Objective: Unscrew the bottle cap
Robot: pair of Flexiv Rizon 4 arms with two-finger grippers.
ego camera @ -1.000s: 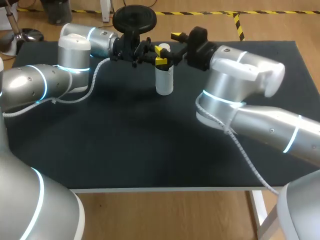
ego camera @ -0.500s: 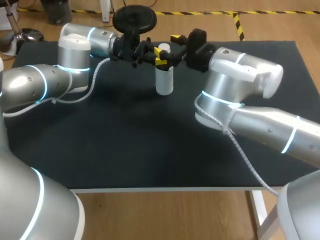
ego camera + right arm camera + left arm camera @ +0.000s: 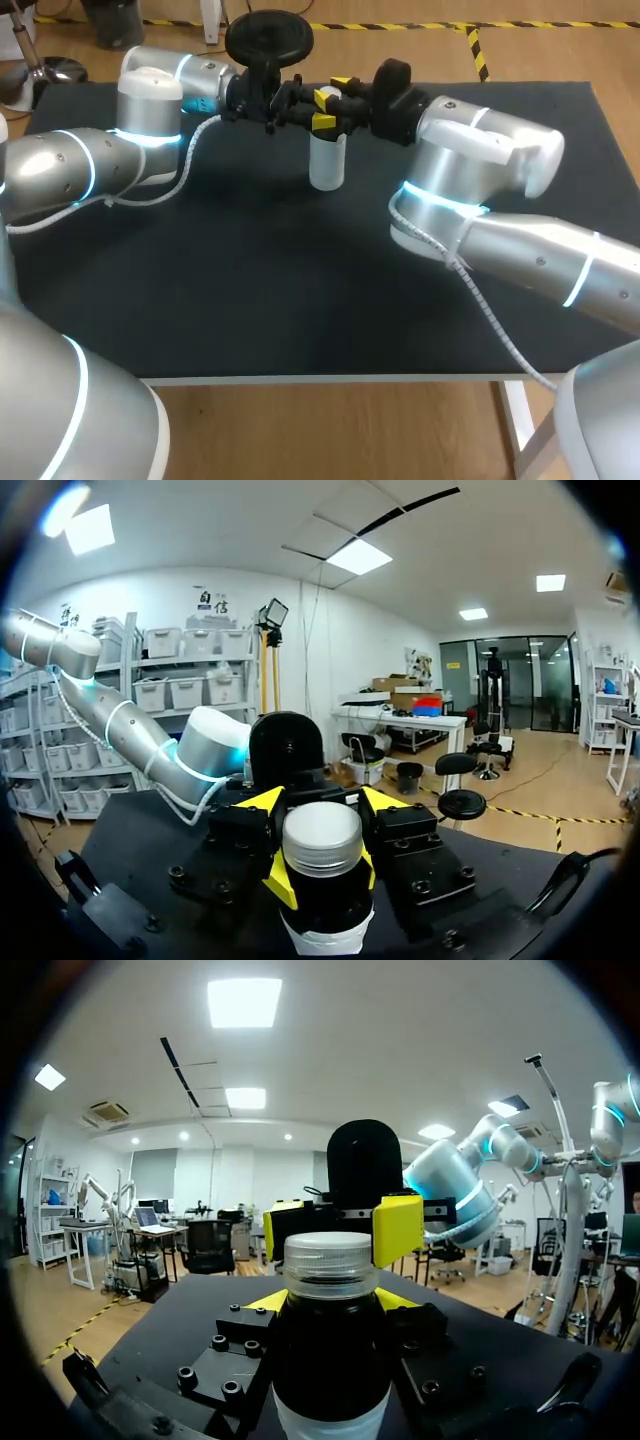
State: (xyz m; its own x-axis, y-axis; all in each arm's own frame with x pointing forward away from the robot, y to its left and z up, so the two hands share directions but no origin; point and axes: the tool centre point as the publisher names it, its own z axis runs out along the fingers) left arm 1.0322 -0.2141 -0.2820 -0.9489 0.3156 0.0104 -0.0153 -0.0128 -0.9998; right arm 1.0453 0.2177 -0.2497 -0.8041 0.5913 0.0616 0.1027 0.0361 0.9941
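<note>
A white bottle (image 3: pixel 327 162) stands upright near the table's far edge. My left gripper (image 3: pixel 322 110) comes in from the left and is shut on the bottle's neck just under the cap. In the left wrist view the bottle (image 3: pixel 330 1360) sits between its fingers, with the ribbed cap (image 3: pixel 330 1263) above them. My right gripper (image 3: pixel 340 94) comes in from the right at cap height. In the right wrist view its yellow tips press both sides of the white cap (image 3: pixel 321 838), with the left gripper (image 3: pixel 322 875) holding lower down.
The two arms meet head-on over the back of the black tabletop (image 3: pixel 300 280), left arm (image 3: pixel 150 120) on one side and right arm (image 3: pixel 480 150) on the other. The bottle is the only thing standing on the table.
My right gripper's fingers have drawn in from wide open onto the cap, and the arm has eased slightly left. The left gripper and the bottle have stayed put.
</note>
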